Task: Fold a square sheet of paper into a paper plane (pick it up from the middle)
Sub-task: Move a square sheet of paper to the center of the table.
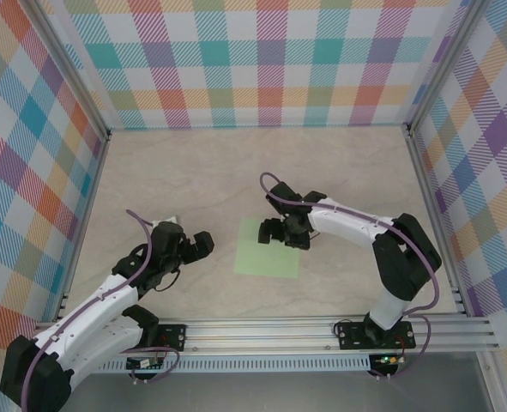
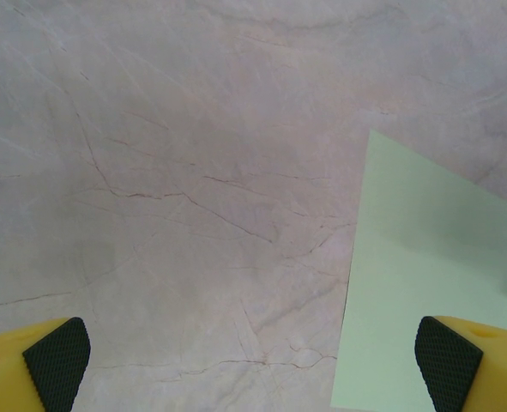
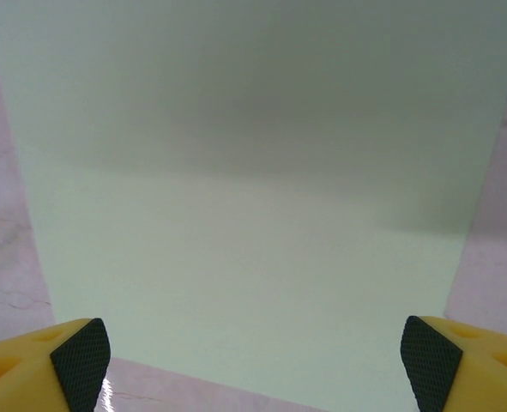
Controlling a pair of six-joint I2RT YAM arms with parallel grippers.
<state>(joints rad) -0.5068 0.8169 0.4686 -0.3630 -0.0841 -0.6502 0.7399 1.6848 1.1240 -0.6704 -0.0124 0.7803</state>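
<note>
Near the middle of the worktop, a little closer to its near edge than to its far edge, the square sheet of paper lies flat. It is pale green and plain (no fold or crease is visible on it), and its sides run almost parallel to the worktop edges.

The right fingers hang over the far part of the sheet, and the right arm reaches in from the right near corner of the worktop. In the right wrist view the sheet spreads out below. The 2 right fingers stand wide apart at the 2 lower corners of the view, with nothing pinched between them. Whether their tips touch the paper I cannot tell.

The left fingers are on the left side of the sheet, near its left edge, over bare worktop. In the left wrist view these 2 fingers are also spread wide and hold nothing. There the sheet reaches under the finger on the view's right side, and the marbled worktop lies below the rest.
</note>
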